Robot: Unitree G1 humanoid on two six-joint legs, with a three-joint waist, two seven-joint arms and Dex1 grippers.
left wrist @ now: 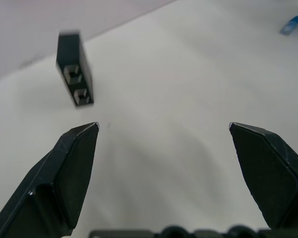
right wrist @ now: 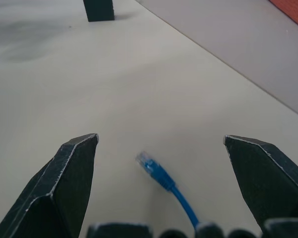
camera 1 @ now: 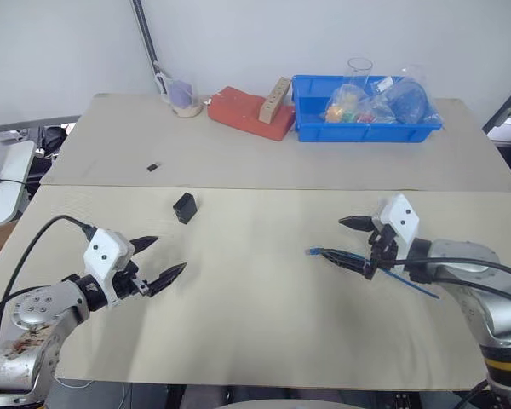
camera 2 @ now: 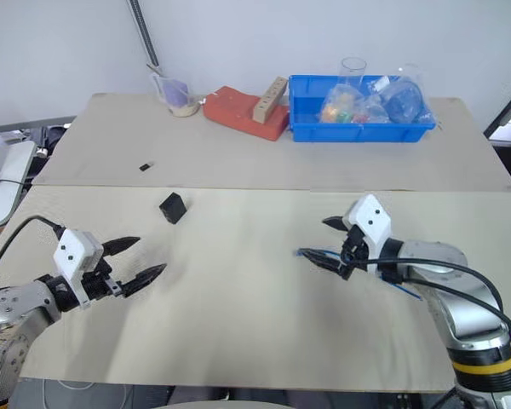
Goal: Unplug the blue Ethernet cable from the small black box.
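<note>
Our left gripper [camera 1: 164, 258] hangs with its fingers spread wide and empty over bare tabletop, short of the small black box [camera 1: 185, 207], which stands free, its two ports unplugged. Our right gripper [camera 1: 356, 244] is spread just as wide, holding nothing; the blue Ethernet cable [right wrist: 161, 175] lies flat on the table [camera 1: 264, 324] beneath it, plug between the two fingers and touching neither. A broad open stretch separates box and plug. A tiny black chip [camera 1: 153, 166] lies past the seam; a blue bin [camera 1: 366, 129] lines the far edge.
</note>
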